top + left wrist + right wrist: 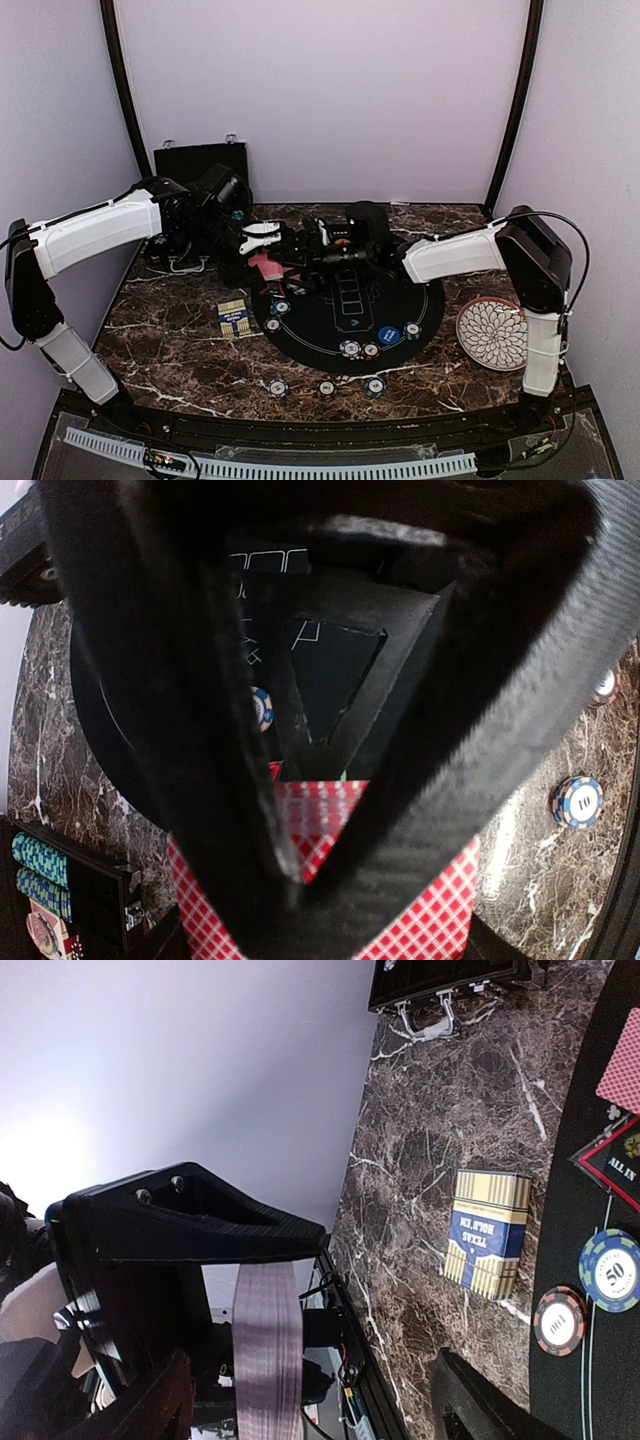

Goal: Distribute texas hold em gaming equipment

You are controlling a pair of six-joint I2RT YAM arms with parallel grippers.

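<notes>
My left gripper (283, 250) is shut on a deck of red-checked playing cards (430, 910), held over the far-left part of the round black mat (345, 300). In the right wrist view the deck shows edge-on (268, 1350) between my right gripper's (316, 254) widely spread fingers (470, 1405). One pink-backed card (265, 267) lies on the mat beside the red-edged triangle marker (612, 1160). Striped chips (280, 307) and a blue disc button (389, 335) sit on the mat. Three chips (326, 388) lie on the marble near the front.
A blue and gold card box (233, 318) lies left of the mat. The open black case (200, 160) holding chip stacks (40, 875) stands at the back left. The white petal-patterned plate (492, 333) sits at the right.
</notes>
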